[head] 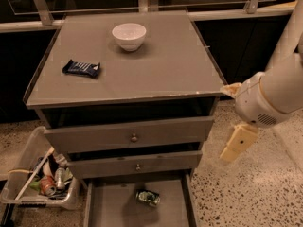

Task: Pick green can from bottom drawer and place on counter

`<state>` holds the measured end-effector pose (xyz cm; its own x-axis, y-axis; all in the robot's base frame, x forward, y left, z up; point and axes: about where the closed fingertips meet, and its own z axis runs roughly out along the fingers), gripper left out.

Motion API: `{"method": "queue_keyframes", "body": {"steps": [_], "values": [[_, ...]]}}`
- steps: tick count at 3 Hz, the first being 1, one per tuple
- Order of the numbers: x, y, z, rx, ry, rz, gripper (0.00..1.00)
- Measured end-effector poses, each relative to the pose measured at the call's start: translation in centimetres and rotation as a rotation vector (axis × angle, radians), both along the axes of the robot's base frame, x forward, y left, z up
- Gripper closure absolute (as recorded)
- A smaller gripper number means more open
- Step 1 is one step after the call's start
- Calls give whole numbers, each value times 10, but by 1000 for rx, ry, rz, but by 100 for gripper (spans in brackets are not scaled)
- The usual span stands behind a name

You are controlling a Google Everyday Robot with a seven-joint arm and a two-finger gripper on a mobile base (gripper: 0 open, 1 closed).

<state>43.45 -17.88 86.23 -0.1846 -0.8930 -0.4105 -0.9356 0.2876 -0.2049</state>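
The green can (148, 197) lies on its side on the grey floor of the open bottom drawer (111, 207), near the drawer's middle right. The counter (156, 65) is the flat grey cabinet top above it. My gripper (237, 144) hangs off the white arm at the right of the cabinet, level with the two upper drawer fronts. It is above and to the right of the can, well apart from it, and holds nothing that I can see.
A white bowl (129, 35) stands at the back of the counter and a dark snack bar (81, 68) lies at its left. A clear bin (33, 183) with cans and rubbish sits on the floor at the left. Speckled floor lies at the right.
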Motion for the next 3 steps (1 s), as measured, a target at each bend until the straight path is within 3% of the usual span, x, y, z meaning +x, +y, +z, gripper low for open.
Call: {"method": "queue_keyframes", "body": {"steps": [1, 3], "values": [[2, 8, -65, 44, 53, -12, 0], [-1, 12, -73, 43, 37, -2, 0]]}}
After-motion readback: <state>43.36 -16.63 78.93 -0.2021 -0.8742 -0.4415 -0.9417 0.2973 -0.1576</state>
